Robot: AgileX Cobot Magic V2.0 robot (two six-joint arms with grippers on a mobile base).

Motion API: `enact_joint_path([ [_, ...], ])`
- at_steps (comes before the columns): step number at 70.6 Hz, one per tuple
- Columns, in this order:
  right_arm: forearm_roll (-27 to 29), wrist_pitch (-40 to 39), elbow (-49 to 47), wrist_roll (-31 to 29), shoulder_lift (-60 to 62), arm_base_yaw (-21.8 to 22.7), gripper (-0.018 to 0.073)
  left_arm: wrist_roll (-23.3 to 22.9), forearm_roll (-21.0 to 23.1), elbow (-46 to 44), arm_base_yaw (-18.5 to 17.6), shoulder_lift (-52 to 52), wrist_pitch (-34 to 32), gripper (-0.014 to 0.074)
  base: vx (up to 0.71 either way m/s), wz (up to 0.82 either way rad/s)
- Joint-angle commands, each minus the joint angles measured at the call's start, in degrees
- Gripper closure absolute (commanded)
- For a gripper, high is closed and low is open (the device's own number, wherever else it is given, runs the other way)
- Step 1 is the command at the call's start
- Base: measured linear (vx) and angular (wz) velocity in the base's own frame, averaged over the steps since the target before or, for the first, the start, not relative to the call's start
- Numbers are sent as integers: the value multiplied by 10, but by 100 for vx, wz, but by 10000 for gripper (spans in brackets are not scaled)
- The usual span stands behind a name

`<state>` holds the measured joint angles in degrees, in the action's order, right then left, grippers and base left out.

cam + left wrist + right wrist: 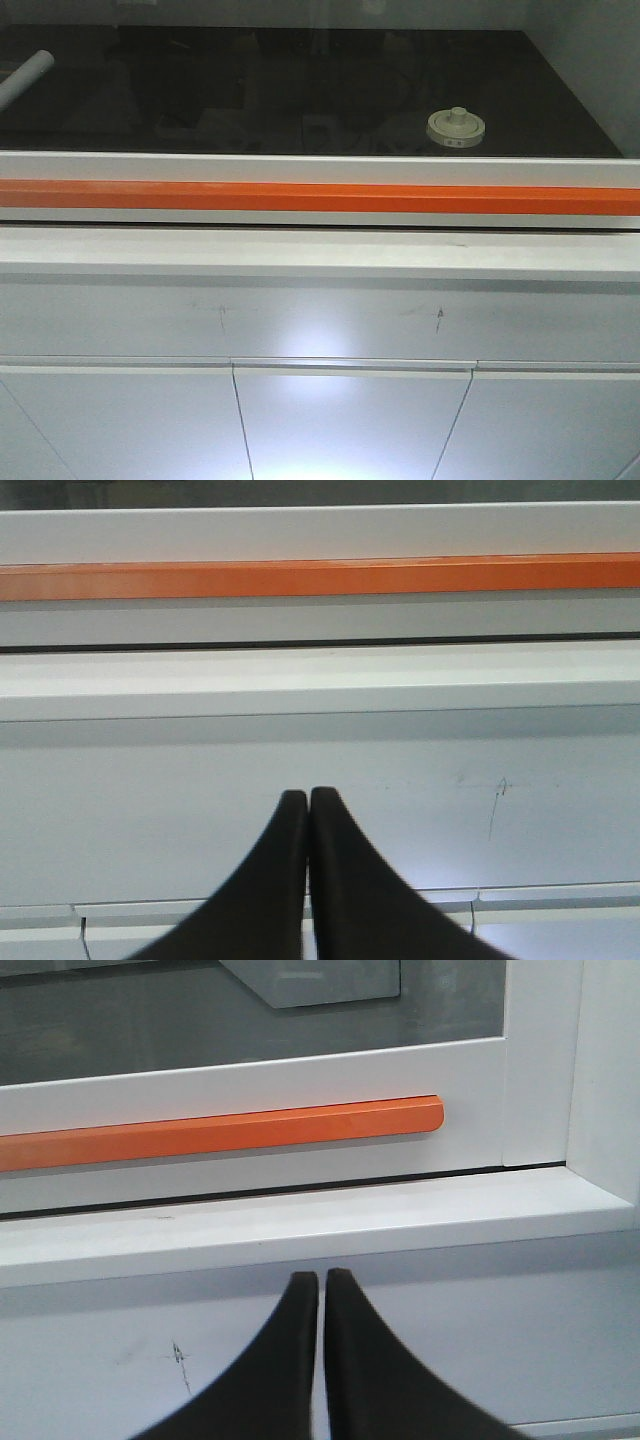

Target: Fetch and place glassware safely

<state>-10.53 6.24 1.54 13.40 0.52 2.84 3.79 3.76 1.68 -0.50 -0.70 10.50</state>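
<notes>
Starting at the bottom of each wrist view, the left gripper (308,798) and the right gripper (322,1280) both show black jaws pressed together, gripping nothing, pointed at the white cabinet front (320,320). Above that, across the middle of the front view, runs the orange handle bar (320,196) of a white-framed sash (300,165). Beyond it, in the upper right, a low, round cream object with a knob on top sits on the dark worktop (200,100). Nothing seems fetched yet: the sash looks shut, so opening, reaching, grasping and placing all remain.
</notes>
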Motion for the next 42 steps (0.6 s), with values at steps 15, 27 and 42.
enact_joint_path([
  [15,-5,-44,11,-3,7,3,560,-3,4,16,-4,-6,-60,603,0,0],
  [27,-4,-66,11,-3,7,3,560,-3,4,16,-4,-6,-109,603,0,0],
  [42,0,-105,10,4,7,3,560,-3,4,15,-4,-6,-246,603,0,0],
])
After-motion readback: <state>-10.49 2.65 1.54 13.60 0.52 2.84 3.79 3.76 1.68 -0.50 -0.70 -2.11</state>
